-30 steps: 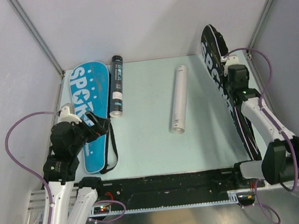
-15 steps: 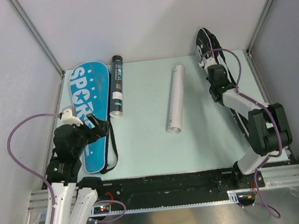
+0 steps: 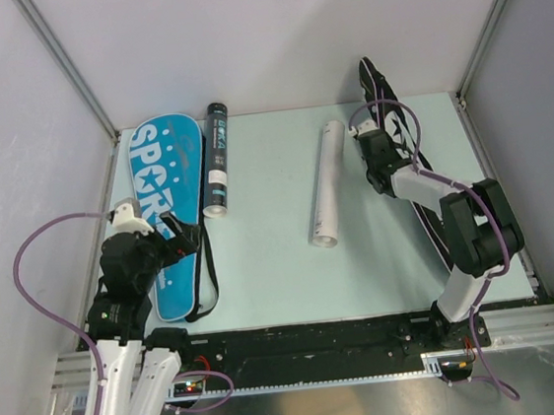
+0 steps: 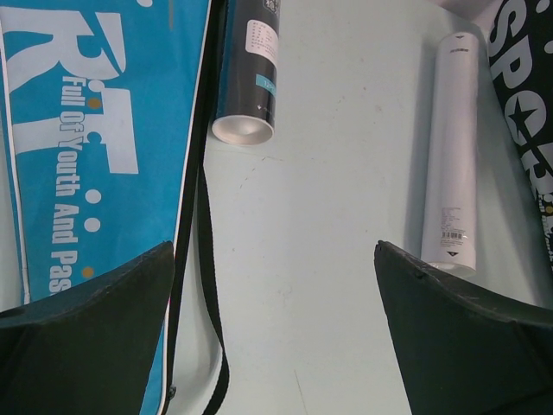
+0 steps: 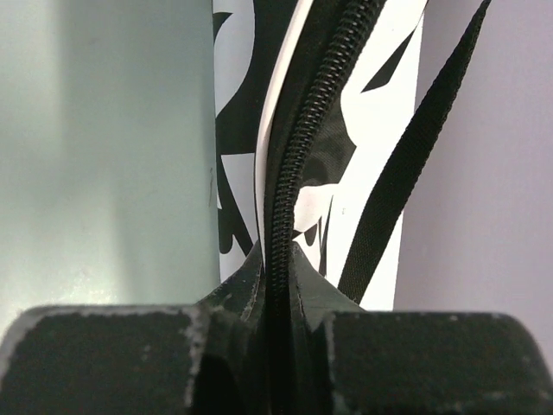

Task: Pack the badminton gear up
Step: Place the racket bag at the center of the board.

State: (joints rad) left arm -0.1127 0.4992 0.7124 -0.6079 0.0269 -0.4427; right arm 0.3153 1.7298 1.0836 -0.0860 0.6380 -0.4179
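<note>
Two arms work over a pale green table (image 3: 272, 257), and four pieces of badminton gear lie spread across it. Farthest left, the blue "SPORT" racket cover (image 3: 162, 195) lies flat along the table's left side, its wide end toward the back wall and its black strap (image 4: 203, 285) trailing off the right edge. The left gripper (image 3: 183, 235) hangs above the near, narrow part of this cover with its jaws spread as wide as they go, holding nothing. In the wrist view (image 4: 272, 251) bare table shows between the fingers. Just beside the blue cover's right edge lies the black teal-printed tube (image 3: 217, 159), its white-rimmed open end (image 4: 244, 130) facing the arms. Well apart from it, right of centre, lies the white tube (image 3: 326, 182), running roughly from front to back. Next comes the right gripper (image 3: 375, 148), closed tight on the zipper edge of the black "SPORT" cover (image 3: 375, 83). The zipper (image 5: 289, 130) runs straight out from between its fingers. That cover stands up on its edge along the table's right side, its wide end raised against the back wall.
</note>
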